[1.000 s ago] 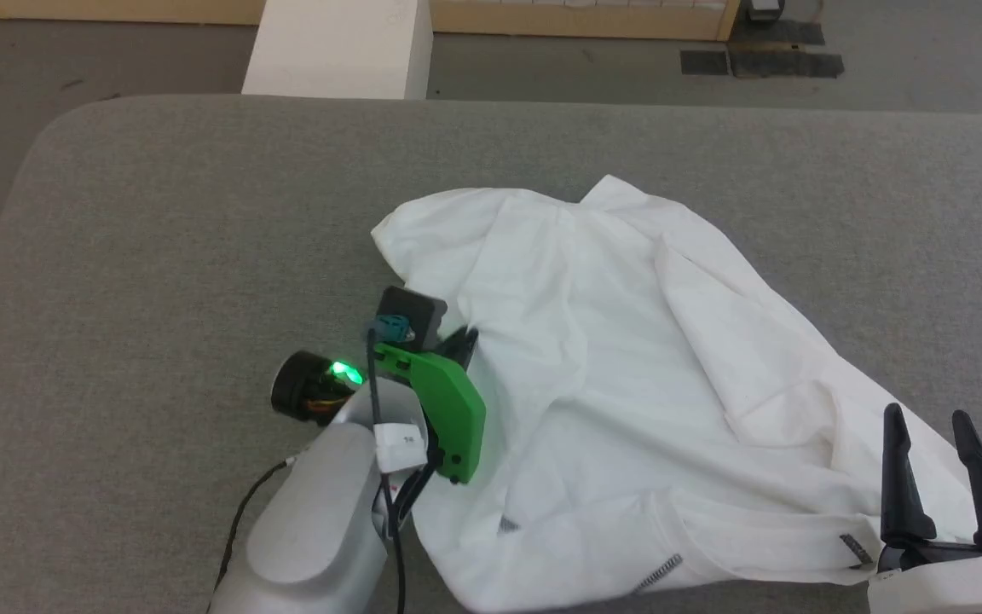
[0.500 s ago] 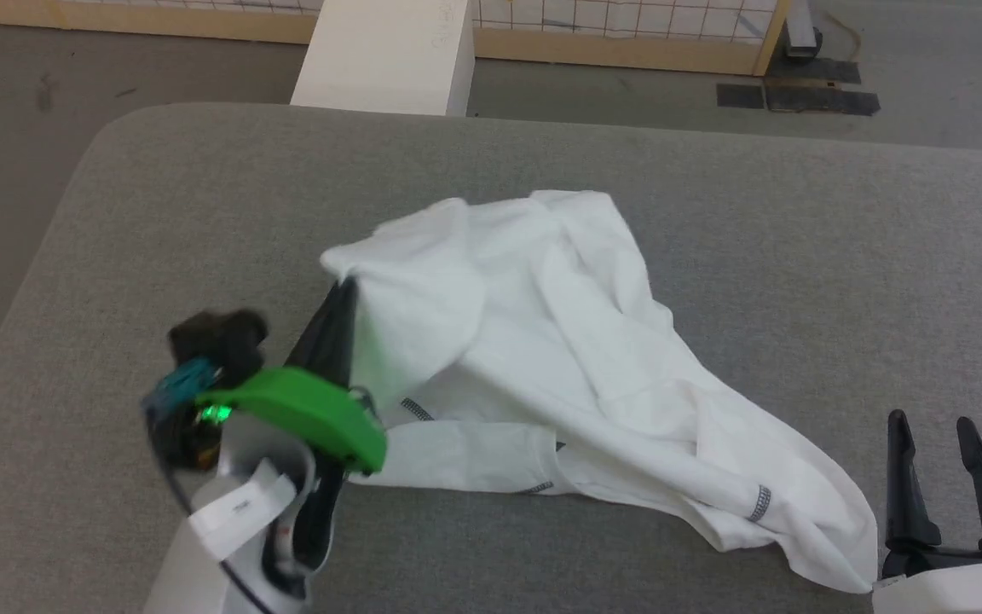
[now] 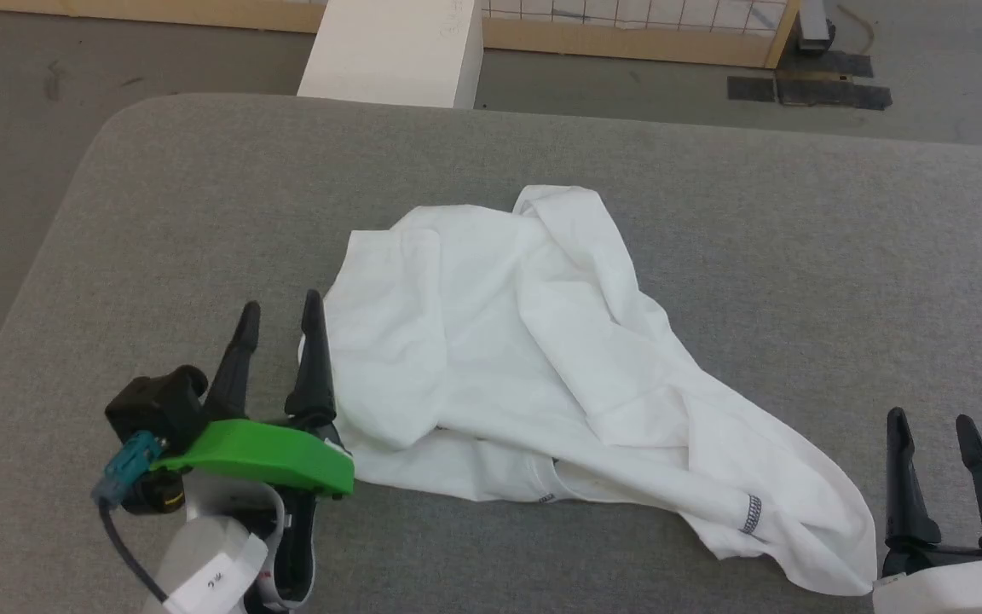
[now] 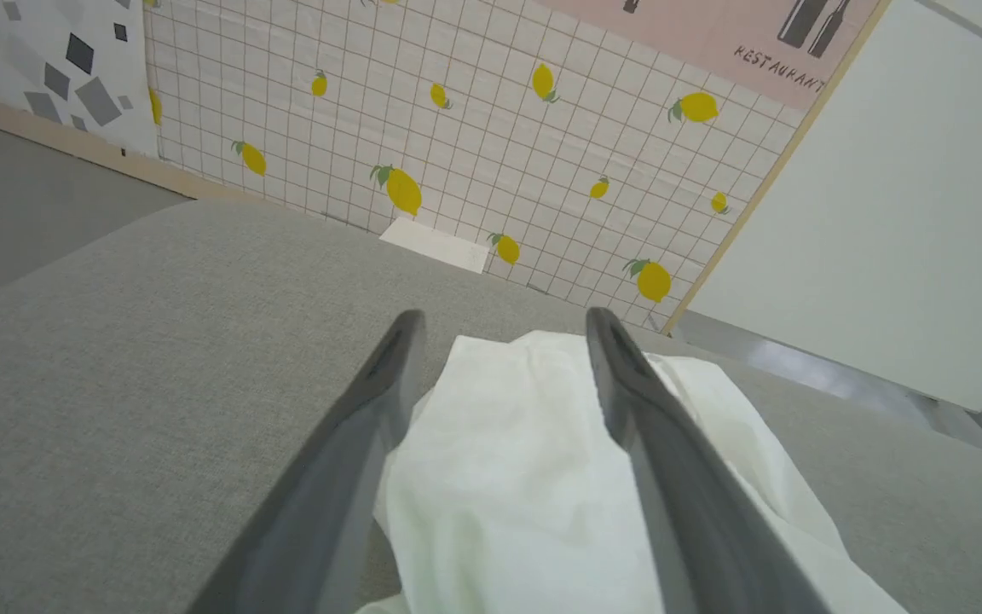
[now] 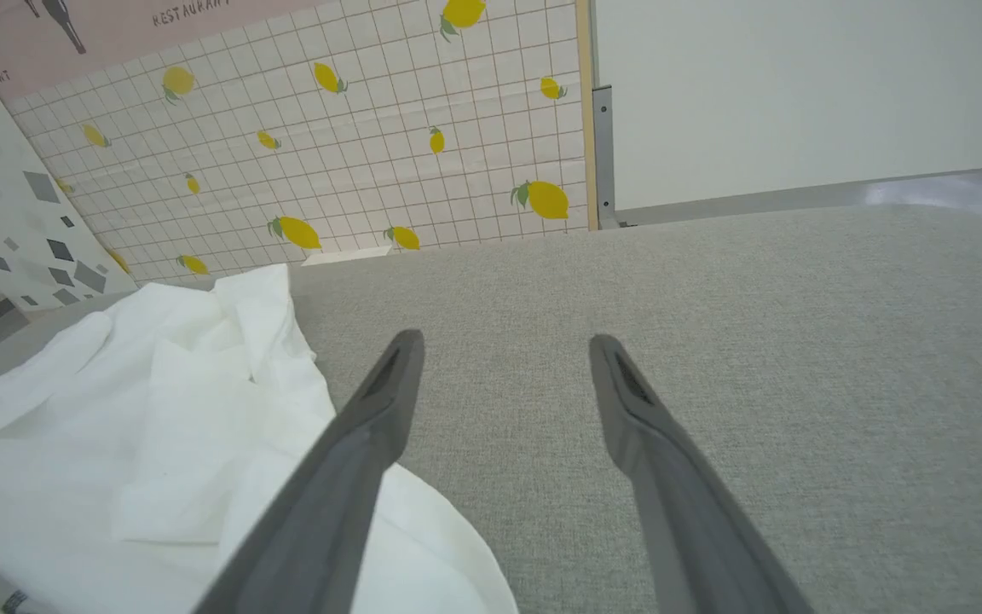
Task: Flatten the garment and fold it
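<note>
I see the room first: a grey floor [image 3: 201, 60] around the work place, and at the far side a low wooden frame carrying a wall panel [image 4: 457, 128] with a small grid and yellow lemons printed on it. Beside it there is a plain pale panel [image 5: 798, 85]. On the floor at the far right lie some dark flat patches [image 3: 806, 85].

The desk [image 3: 201, 213] takes most of my head view. It is covered in grey woven cloth and its far left corner is rounded. Behind its far edge stands a rigid white box [image 3: 389, 51].

The garment [image 3: 499, 341] lies crumpled near the middle of the desk. It is bunched and partly folded over itself, and it stretches from the centre to the near right edge. One short piece of grey zigzag stitching [image 3: 751, 512] shows on its near right part.

My left claw [image 3: 280, 303] is at the near left, under a green cover [image 3: 261, 452]. Its fingers are spread wide and grip nothing; the inner one is just beside the left edge of the garment, and in the left wrist view the white fabric shows between them.

My right claw [image 3: 930, 418] is at the near right, also spread wide and empty, over bare desk just beside the garment's corner
</note>
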You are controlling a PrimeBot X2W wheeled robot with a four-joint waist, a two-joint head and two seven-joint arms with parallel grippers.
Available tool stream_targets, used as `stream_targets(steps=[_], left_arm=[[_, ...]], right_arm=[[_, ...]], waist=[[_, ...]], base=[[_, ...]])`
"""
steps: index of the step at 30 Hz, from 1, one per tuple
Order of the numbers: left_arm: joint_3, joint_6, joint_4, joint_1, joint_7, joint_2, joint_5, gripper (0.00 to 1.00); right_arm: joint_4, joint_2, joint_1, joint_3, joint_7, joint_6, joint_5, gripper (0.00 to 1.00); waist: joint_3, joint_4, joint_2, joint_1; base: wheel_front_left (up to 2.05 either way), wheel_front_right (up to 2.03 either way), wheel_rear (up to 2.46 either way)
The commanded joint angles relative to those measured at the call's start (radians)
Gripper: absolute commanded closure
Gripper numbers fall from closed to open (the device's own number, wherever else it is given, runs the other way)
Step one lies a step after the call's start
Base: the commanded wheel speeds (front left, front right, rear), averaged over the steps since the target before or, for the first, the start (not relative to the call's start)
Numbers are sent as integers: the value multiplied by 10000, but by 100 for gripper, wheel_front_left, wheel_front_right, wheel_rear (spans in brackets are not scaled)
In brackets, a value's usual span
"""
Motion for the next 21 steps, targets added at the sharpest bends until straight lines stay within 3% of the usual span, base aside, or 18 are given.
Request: stream_targets(steps=[1,8,12,21], left_arm=[[-13,-59,-251,166,-245,16,109,0],[-177,-206,-1572,1371,-1369,-123,655,0],[178,-101,-1842,2207,-1464,-271,1157,0],[420,-340,-1837,3152,-1472,-491,1469,0]], right_arm=[[-33,1,20,10,7,-13,-42,0],[17,1,166,99,-29,-13,19,0],[23,1,269,139,-52,-13,49,0],[-54,1,382,263,267,-13,-87,0]], waist=[[-61,-34,0,0],[-210,-166,0,0],[-224,-228,0,0],[-304,142,0,0]], base=[[0,0,0],[0,0,0],[0,0,0],[0,0,0]])
